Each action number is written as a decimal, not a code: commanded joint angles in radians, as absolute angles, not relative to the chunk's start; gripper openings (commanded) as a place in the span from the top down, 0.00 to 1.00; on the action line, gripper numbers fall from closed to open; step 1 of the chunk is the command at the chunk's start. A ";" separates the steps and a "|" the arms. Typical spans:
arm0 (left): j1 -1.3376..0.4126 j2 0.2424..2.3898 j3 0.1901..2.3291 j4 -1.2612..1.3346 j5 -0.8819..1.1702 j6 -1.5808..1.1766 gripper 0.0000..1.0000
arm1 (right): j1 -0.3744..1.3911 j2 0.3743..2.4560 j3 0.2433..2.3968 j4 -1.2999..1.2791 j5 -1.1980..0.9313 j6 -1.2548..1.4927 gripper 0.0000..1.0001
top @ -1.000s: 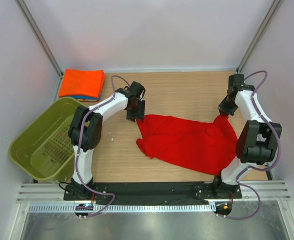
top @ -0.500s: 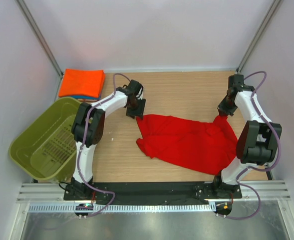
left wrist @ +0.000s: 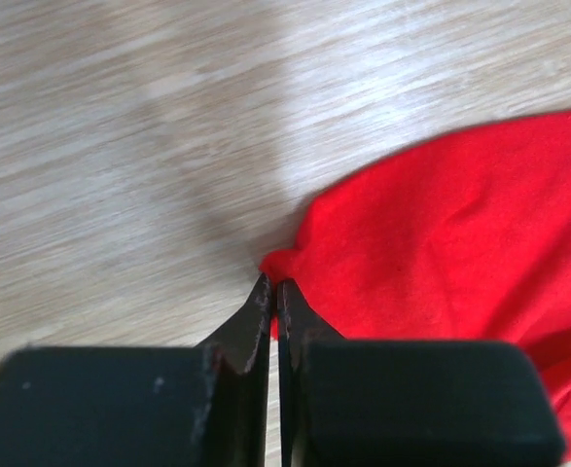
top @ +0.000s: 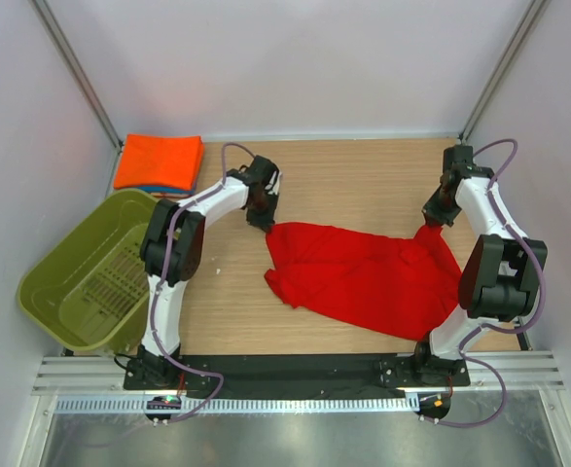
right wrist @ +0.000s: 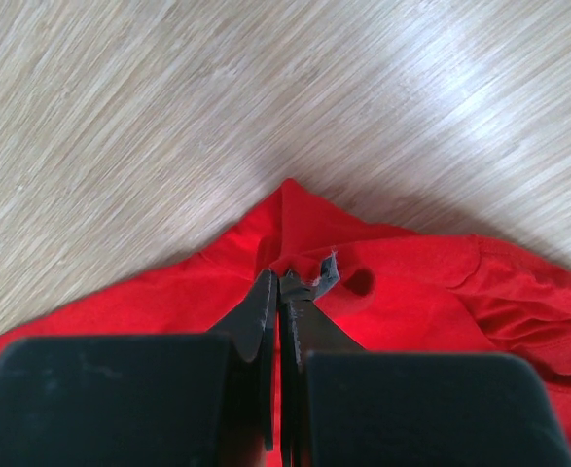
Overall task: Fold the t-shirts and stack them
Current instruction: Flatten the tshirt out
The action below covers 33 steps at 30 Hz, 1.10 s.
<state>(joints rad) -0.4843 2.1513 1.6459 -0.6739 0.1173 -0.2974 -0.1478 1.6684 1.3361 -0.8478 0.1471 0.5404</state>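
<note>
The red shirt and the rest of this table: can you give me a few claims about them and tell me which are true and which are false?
1. The left gripper and the right gripper are each shut on the red t-shirt. True.
2. The red t-shirt is neatly folded. False: it lies spread and rumpled on the table.
3. The orange t-shirt sits in the basket. False: it lies folded on the table, beyond the basket.
4. A blue t-shirt lies under the orange one. True.

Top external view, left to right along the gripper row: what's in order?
olive-green basket → left gripper → red t-shirt → right gripper. Each gripper is shut on a far corner of the shirt. The folded orange stack overlaps the basket's span, so it is left out.
</note>
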 commanded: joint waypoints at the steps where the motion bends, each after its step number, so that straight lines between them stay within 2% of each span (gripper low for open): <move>1: -0.485 2.115 1.733 -0.768 0.023 -0.311 1.00 | -0.150 1.617 1.400 -0.877 0.189 0.568 0.99; 10: -0.485 1.810 1.985 -0.893 -0.264 -0.350 1.00 | -0.212 1.552 1.849 -1.052 0.276 0.577 0.99; 14: -0.485 1.731 2.051 -0.956 -0.339 -0.356 1.00 | -0.238 1.476 1.943 -1.068 0.308 0.583 0.99; 18: -0.485 1.614 2.017 -0.950 -0.409 -0.374 1.00 | -0.242 1.323 1.951 -1.023 0.373 0.597 0.99; 24: -0.486 1.376 1.885 -0.891 -0.361 -0.413 1.00 | -0.242 1.086 1.902 -0.925 0.379 0.607 0.99; 33: -0.488 1.213 1.919 -0.926 -0.230 -0.428 1.00 | -0.242 1.040 2.081 -1.045 0.367 0.614 0.99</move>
<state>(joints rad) -0.4915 1.2449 1.8736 -0.9150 -0.2546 -0.4171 -0.2379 1.0206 2.0445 -1.0336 0.3309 0.6052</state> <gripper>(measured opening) 0.008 0.040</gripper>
